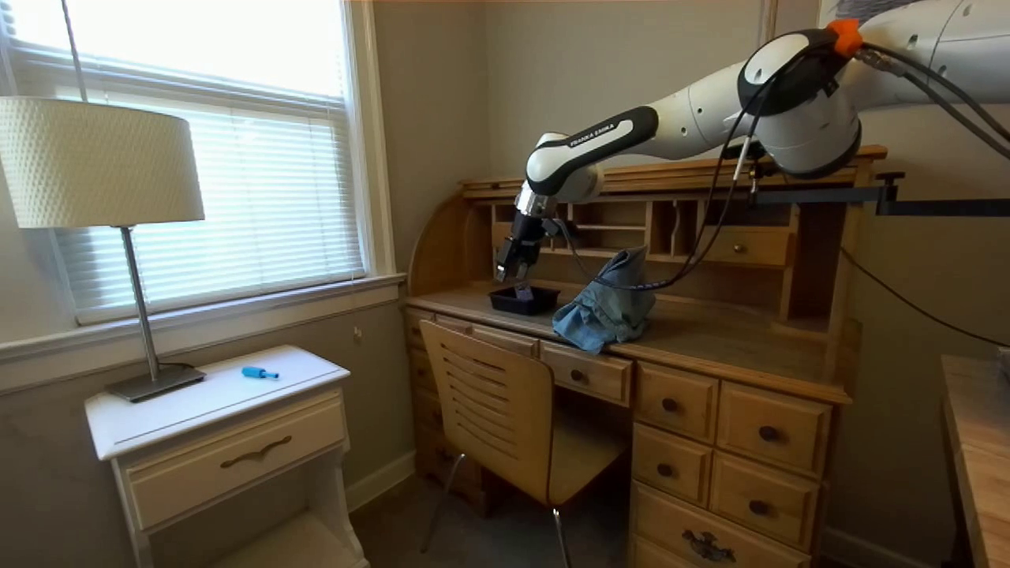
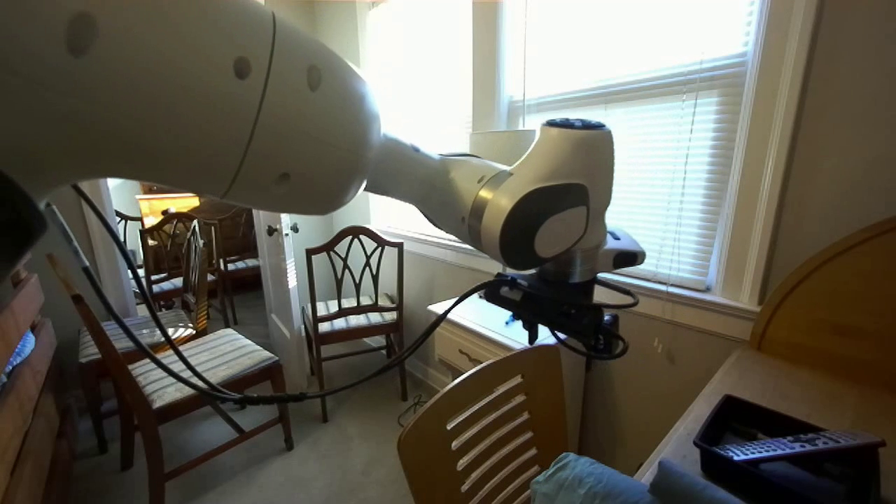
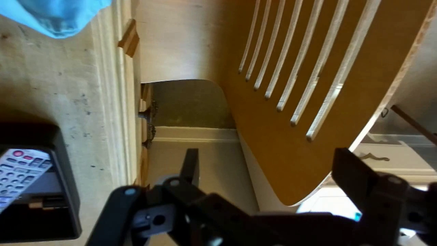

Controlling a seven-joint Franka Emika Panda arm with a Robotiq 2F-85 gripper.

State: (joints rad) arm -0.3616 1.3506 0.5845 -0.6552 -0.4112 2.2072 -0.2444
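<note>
My gripper is open and empty, its two black fingers wide apart. It hangs above the back of a light wooden chair, beside the desk's front edge, touching nothing that I can see. It also shows in both exterior views. A black tray stands on the desk with a grey remote leaning across it. The tray's rim and part of the remote show at the wrist view's left. A blue-grey cloth lies in a heap on the desk near the tray.
The chair stands at the wooden roll-top desk. A white nightstand bears a lamp and a small blue object. A window is behind. Dark wooden chairs stand farther off. A cable hangs from the arm.
</note>
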